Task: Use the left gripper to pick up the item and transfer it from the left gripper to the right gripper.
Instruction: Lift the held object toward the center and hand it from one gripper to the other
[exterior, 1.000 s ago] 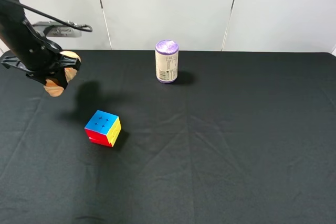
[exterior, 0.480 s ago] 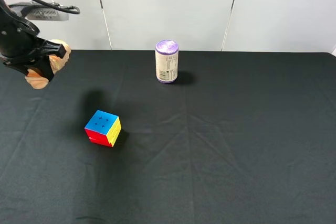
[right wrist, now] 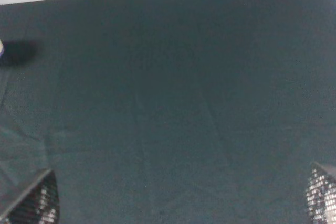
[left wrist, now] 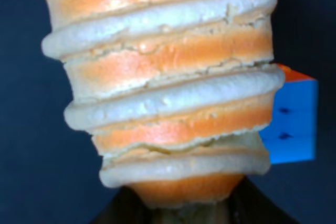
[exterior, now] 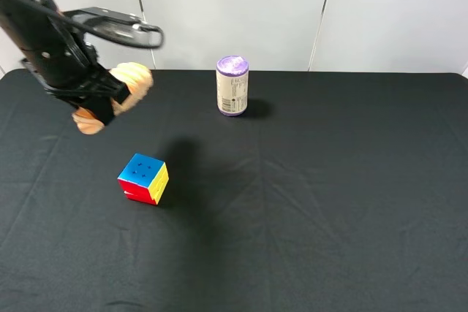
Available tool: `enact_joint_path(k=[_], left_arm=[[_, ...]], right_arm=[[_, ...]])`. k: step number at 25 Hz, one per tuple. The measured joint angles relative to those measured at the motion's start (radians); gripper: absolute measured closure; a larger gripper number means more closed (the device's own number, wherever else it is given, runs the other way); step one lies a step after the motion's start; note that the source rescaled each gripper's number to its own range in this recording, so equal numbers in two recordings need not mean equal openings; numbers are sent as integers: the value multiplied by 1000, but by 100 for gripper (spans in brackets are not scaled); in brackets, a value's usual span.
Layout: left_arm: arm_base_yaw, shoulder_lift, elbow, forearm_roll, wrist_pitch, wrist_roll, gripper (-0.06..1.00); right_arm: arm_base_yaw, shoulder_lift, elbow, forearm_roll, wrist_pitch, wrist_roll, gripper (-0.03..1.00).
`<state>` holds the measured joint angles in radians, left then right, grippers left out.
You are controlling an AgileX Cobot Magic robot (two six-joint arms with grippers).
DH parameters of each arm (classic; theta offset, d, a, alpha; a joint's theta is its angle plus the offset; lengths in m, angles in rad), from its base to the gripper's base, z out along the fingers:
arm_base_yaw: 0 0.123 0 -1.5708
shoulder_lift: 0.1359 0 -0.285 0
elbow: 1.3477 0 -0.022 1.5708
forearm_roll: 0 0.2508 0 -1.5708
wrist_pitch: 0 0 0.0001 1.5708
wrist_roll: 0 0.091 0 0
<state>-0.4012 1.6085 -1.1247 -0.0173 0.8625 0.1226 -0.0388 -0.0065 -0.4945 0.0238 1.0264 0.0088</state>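
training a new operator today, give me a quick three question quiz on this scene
1. True or false: the tan ribbed bread-like roll lies on the black tablecloth.
2. Which black two-finger gripper is shut on the roll? A) left B) right C) neither
3. Fill in: the purple-lidded cylindrical can stands ____, apart from the multicoloured puzzle cube.
Key: 1 false, it hangs in the air. 2 A: the left gripper grips it; the right gripper is open. 3 upright.

Print on can [exterior: 232, 95] illegible
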Motion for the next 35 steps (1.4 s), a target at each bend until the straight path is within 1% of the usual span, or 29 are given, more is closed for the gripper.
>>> enact_joint_path(k=[5,11,19,25,27,29,33,35], left_arm=[[-111,0,0,0,0,86,91],[-219,0,0,0,0,254,91],[-336,0,0,0,0,487,91],[-398,0,0,-1,-16,656,91],[-405,0,0,-19,-36,695,91],[-406,-1,0,-58,-62,724,91],[-406,-1,0,-153,-136,751,92],[-406,-1,0,-184,-171,755,92]], right_arm=[[0,0,0,0,0,0,-3],[0,0,0,0,0,0,-3],[0,0,0,-11,0,0,-3],[0,0,0,-11,0,-2,-3],[0,0,0,-11,0,-2,-3],[0,0,0,-11,0,-2,-3],[0,0,0,-11,0,-2,-3],[0,0,0,-11,0,-2,-3]])
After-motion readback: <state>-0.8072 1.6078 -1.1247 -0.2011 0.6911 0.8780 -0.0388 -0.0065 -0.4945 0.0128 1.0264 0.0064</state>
